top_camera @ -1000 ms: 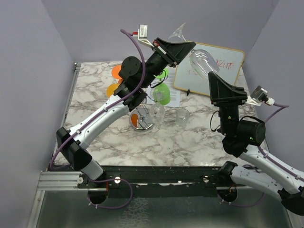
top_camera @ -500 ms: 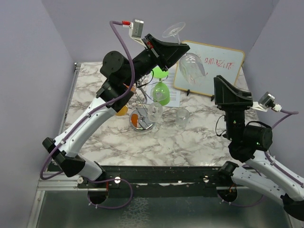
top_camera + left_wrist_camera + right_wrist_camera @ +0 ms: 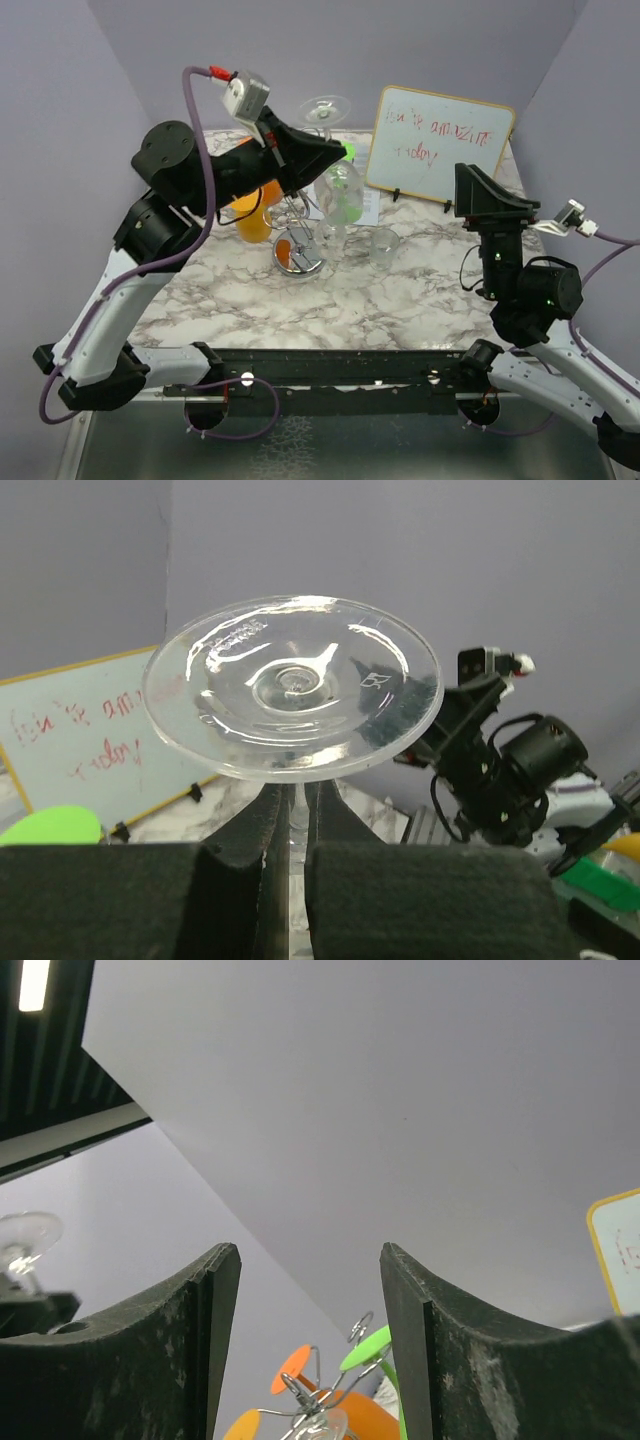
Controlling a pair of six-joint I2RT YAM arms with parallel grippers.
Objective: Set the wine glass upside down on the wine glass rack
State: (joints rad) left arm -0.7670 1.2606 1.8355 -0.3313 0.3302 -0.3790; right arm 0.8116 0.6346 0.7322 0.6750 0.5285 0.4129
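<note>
Left pincer (image 3: 293, 815) clamps wine glass (image 3: 292, 685) stem over marble table (image 3: 400, 290); right pincer (image 3: 308, 1260) gapes empty.

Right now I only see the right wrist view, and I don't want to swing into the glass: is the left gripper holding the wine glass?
Observer: Yes, the left gripper is shut on the wine glass by its stem, just below the foot.
Operator: Which way up?
Observer: Upside down: foot on top, bowl hanging below the grip.
Operator: How close to the rack?
Observer: In the top view the bowl overlaps the top of the wine glass rack; I cannot tell whether it touches a loop.
</note>
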